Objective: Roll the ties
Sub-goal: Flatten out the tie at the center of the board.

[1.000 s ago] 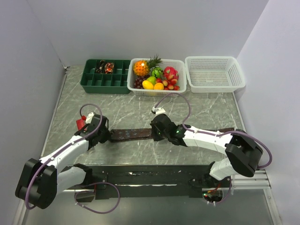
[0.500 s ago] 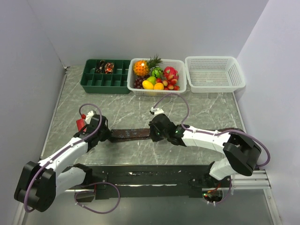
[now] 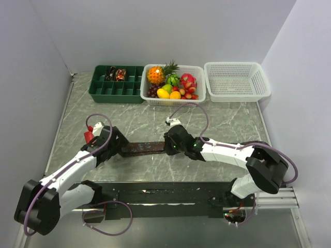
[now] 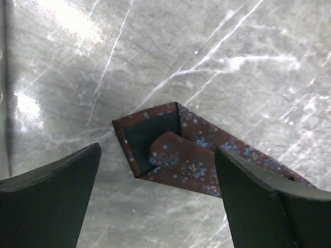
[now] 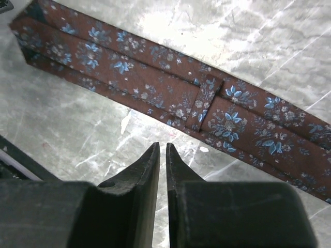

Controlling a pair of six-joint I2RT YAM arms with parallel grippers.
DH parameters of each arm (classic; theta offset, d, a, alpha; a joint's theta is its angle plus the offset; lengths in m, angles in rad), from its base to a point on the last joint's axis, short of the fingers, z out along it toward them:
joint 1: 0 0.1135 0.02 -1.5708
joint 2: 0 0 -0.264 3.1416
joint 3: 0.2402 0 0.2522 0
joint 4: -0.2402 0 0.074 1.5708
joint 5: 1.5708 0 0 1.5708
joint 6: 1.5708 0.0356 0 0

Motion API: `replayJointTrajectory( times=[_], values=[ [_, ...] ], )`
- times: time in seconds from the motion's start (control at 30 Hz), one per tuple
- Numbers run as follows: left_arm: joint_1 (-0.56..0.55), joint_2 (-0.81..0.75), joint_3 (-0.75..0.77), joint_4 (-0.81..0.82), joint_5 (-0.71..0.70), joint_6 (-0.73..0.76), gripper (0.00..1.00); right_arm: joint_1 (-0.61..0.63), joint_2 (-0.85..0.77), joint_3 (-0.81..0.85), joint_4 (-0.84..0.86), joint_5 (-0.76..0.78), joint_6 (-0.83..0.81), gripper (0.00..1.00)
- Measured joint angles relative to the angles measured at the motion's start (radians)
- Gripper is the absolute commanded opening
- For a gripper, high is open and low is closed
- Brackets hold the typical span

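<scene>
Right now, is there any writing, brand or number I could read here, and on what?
None readable. The tie shows only a blue flower pattern; its loop has the same print. The tray, fruit basket and empty basket show no lettering at this size.

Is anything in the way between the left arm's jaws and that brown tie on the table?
Nothing visible does. The folded end of the tie lies between the open jaws of the left gripper, with only bare table around it.
</scene>
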Motion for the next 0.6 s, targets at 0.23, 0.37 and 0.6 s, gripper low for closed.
replayJointTrajectory(
  times=[0.23, 0.37, 0.6],
  values=[
    [-0.008, -0.037, 0.005, -0.057, -0.027, -0.057, 0.92, -0.001, 0.024, 0.019, 0.071, -0.051, -0.001, 0.18],
    [-0.008, -0.034, -0.039, -0.042, -0.011, -0.081, 0.92, 0.01, 0.124, 0.086, 0.095, -0.101, -0.003, 0.18],
    [-0.008, -0.02, -0.074, 0.019, -0.005, -0.084, 0.81, 0.025, 0.263, 0.192, 0.137, -0.182, 0.011, 0.17]
  ],
)
